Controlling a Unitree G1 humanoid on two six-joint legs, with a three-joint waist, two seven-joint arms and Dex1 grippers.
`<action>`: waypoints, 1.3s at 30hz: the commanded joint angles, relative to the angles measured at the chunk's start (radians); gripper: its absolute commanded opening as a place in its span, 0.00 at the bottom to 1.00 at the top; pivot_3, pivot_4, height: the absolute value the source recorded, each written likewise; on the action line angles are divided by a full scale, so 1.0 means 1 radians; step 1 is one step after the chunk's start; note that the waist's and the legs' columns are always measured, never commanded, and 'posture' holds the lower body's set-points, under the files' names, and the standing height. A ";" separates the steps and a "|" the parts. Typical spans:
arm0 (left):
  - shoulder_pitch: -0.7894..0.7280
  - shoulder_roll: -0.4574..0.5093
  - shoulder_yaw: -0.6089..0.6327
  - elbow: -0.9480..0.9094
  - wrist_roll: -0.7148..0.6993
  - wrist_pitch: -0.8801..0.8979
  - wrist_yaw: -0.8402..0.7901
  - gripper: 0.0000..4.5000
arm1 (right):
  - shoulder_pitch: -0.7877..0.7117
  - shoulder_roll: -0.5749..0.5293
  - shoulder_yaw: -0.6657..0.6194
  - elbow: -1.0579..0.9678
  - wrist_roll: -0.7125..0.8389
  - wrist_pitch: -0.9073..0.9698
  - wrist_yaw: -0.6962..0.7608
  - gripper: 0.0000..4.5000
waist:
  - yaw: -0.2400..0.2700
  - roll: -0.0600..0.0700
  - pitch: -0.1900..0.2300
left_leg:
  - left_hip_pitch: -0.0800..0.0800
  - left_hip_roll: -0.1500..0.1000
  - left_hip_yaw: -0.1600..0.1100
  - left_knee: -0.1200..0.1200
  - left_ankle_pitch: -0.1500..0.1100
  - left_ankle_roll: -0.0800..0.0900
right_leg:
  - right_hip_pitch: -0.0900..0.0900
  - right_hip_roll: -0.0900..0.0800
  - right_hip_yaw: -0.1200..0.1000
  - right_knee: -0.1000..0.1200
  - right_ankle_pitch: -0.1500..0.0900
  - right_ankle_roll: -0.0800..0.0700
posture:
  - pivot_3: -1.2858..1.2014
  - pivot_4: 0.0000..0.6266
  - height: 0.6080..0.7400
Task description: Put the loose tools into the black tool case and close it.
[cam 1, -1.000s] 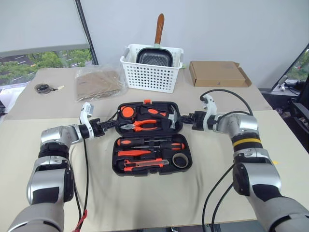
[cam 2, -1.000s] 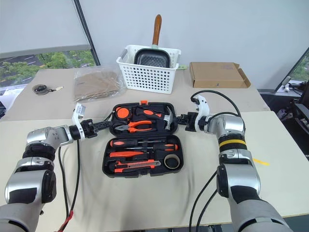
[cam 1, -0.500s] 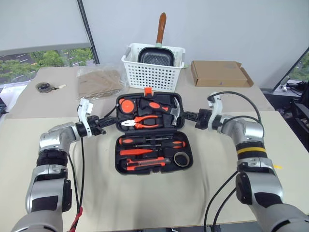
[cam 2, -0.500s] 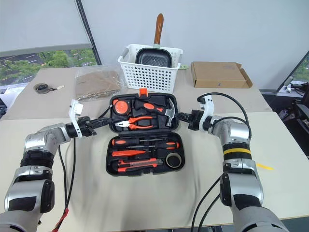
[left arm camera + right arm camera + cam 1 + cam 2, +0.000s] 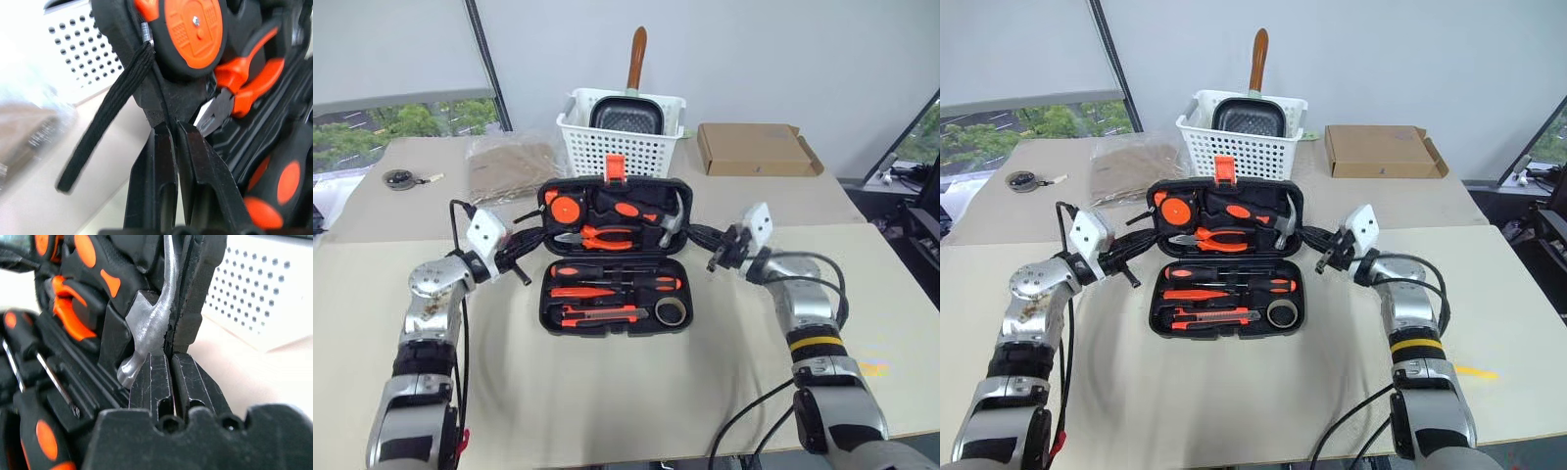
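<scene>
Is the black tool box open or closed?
Partly open. The black tool case's lid stands tilted up, so the hammer and pliers inside show. Both grippers pinch the lid's side edges.

No readable text, labels, brands or numbers showing anywhere. Tool case, its tools, the white basket and the cardboard box are all showing plain surfaces; any print on them is coming through too small to read.
</scene>
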 commanded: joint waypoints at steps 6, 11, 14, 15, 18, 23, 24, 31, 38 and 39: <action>0.092 0.073 -0.065 0.089 0.082 -0.439 -0.014 0.09 | 0.041 -0.070 0.063 0.125 -0.083 -0.368 0.082 0.00 | 0.003 0.000 0.000 | 0.004 0.001 0.001 0.001 -0.003 0.007 | 0.001 -0.001 0.000 0.002 -0.001 0.001 | 0.52 0.24 0.70; 0.220 0.131 -0.057 -0.006 -0.156 -0.316 -0.230 0.44 | 0.127 -0.202 0.100 0.086 -0.103 -0.316 0.165 0.36 | 0.004 0.002 -0.001 | 0.004 0.003 0.003 0.000 -0.004 0.009 | 0.001 -0.002 0.000 0.002 -0.001 -0.001 | 0.52 0.24 0.70; 0.290 0.144 0.022 -0.058 -0.326 -0.055 -0.243 0.67 | 0.214 -0.351 0.131 -0.013 -0.067 -0.166 0.340 0.51 | 0.015 0.004 0.000 | 0.001 0.002 0.003 0.001 -0.003 0.008 | -0.001 -0.004 0.000 0.002 -0.001 -0.001 | 0.52 0.24 0.70; 0.305 0.149 0.044 -0.074 -0.362 0.017 -0.234 0.73 | 0.245 -0.393 0.139 -0.057 -0.053 -0.115 0.390 0.51 | 0.020 0.004 0.000 | 0.001 0.002 0.003 0.002 -0.003 0.008 | 0.000 -0.005 0.001 0.002 -0.001 -0.001 | 0.52 0.24 0.70; 0.288 0.144 0.090 -0.075 -0.387 0.126 -0.175 0.83 | 0.356 -0.468 0.163 -0.314 0.047 0.111 0.458 0.51 | 0.030 0.002 -0.001 | 0.001 0.001 -0.002 0.003 -0.008 0.015 | 0.003 -0.006 -0.001 -0.002 -0.003 0.002 | 0.52 0.24 0.70; 0.155 0.108 0.121 -0.071 -0.396 0.217 -0.089 0.83 | 0.463 -0.493 0.209 -0.679 0.146 0.428 0.421 0.51 | 0.031 0.000 -0.001 | 0.001 0.003 -0.004 0.003 -0.007 0.012 | 0.003 -0.008 -0.002 0.000 -0.003 0.003 | 0.52 0.24 0.70; 0.121 0.098 0.121 -0.077 -0.401 0.236 -0.083 0.83 | 0.460 -0.476 0.220 -0.715 0.140 0.474 0.384 0.51 | 0.031 0.000 -0.001 | 0.001 0.003 -0.004 0.004 -0.006 0.011 | 0.003 -0.008 -0.002 0.001 -0.003 0.003 | 0.52 0.24 0.70; -0.048 0.033 0.048 -0.182 -0.404 0.323 -0.126 0.83 | 0.348 -0.282 0.233 -0.723 0.073 0.601 0.112 0.51 | 0.027 -0.005 -0.001 | 0.001 0.002 -0.003 0.004 -0.006 0.006 | 0.002 -0.002 -0.001 0.001 -0.001 0.004 | 0.52 0.24 0.70; -0.073 -0.061 -0.144 -0.169 -0.251 0.238 -0.211 0.83 | 0.167 -0.078 0.149 -0.525 -0.007 0.622 -0.231 0.51 | 0.021 -0.007 0.000 | 0.001 0.002 0.000 0.003 0.002 -0.002 | 0.000 0.001 0.000 0.001 0.000 0.002 | 0.52 0.24 0.70; -0.073 -0.080 -0.163 -0.137 -0.225 0.226 -0.199 0.83 | 0.162 -0.064 0.139 -0.520 -0.011 0.623 -0.265 0.51 | 0.021 -0.007 0.000 | 0.001 0.002 0.000 0.002 0.002 -0.002 | 0.000 0.001 0.000 0.001 0.000 0.001 | 0.52 0.24 0.70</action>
